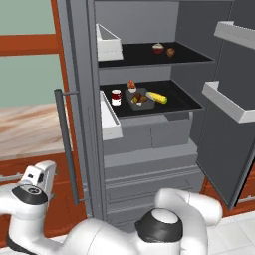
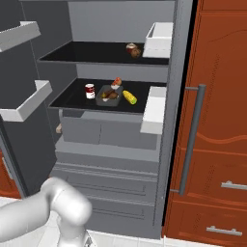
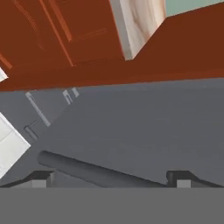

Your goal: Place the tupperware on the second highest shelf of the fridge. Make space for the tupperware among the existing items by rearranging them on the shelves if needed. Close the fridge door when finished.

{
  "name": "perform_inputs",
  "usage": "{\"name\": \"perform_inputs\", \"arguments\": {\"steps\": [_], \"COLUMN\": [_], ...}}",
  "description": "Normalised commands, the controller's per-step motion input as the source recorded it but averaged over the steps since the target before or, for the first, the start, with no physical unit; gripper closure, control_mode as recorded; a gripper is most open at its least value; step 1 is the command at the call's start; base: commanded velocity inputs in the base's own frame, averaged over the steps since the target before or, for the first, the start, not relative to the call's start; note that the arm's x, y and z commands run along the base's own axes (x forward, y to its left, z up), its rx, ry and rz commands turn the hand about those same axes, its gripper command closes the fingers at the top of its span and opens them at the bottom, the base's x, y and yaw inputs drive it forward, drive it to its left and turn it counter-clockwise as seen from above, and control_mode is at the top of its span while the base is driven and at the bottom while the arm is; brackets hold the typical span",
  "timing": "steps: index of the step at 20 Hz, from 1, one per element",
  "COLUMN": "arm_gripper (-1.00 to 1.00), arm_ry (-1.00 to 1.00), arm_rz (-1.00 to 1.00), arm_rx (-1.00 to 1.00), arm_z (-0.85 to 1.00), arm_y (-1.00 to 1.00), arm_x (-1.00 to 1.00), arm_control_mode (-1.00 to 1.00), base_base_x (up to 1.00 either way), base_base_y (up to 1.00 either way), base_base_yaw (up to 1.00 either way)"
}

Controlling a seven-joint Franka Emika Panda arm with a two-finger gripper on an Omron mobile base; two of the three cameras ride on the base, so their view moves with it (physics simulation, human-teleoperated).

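Zero load in the tool [image 3: 111, 177], spread wide; faces the fridge door [image 3: 153, 122], bar handle [image 3: 87, 170] crosswise just ahead between the tips; tupperware [image 1: 140, 97] on a fridge [image 1: 149, 159] shelf [image 1: 182, 99], up and right of it

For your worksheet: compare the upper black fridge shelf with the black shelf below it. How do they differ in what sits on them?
The upper shelf carries just two small round items near its back right, while the lower shelf is busier: a red and white can, a dark tray of food and a yellow item. The upper shelf's items sit apart from its front edge; the lower shelf's cluster sits toward the middle. Both are flat, black and inside the open fridge.
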Motion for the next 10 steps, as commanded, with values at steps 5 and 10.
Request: {"name": "perform_inputs", "arguments": {"steps": [5, 10], "arm_gripper": [-1.00, -1.00], "arm_ry": [0.00, 0.05], "arm_rz": [-0.07, -0.08], "arm_rx": [-0.13, -0.01], "arm_z": [-0.17, -0.33], "arm_y": [0.34, -0.56], "arm_x": [0.67, 0.53], "arm_control_mode": [-1.00, -1.00], "base_base_x": [0.00, 0.00], "base_base_y": [0.00, 0.00], "base_base_yaw": [0.00, 0.00]}}
